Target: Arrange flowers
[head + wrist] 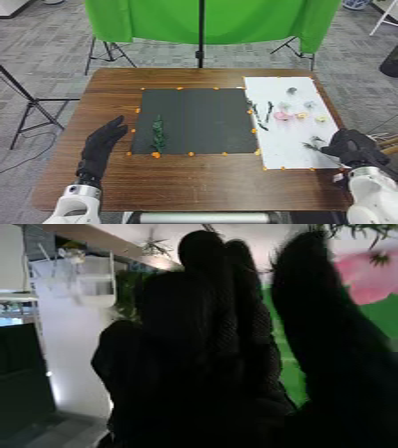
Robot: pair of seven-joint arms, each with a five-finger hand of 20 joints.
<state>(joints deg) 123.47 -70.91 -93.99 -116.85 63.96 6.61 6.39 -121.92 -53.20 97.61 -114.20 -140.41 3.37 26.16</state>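
At the near right of the bench (178,185), the right hand (355,146) is at the right edge of the white sheet (289,135), its fingers curling in toward the thumb. Just beside its fingertips lie small dark sprigs (310,146); whether it touches them I cannot tell.

Across on the left, the left hand (98,146) is spread loosely beside the dark mat (200,122), fingers pointing to the far side, holding nothing.

The near left part of the mat carries one leafy green stem (158,134), lying lengthwise from near to far. If the mat is where the arrangement is to grow, this is the only piece laid so far, and the work looks barely begun.

The rest is left to do. Farther along the white sheet are a pink flower (282,115), a yellow flower (300,115) just to its right, and another yellowish bloom (322,119) farther right. Long thin stems (269,111) lie by the sheet's left edge. Beyond the pink one are pale blooms (309,104), and farthest of all a small greyish bloom (291,91). All of these presumably still need carrying over to the mat.
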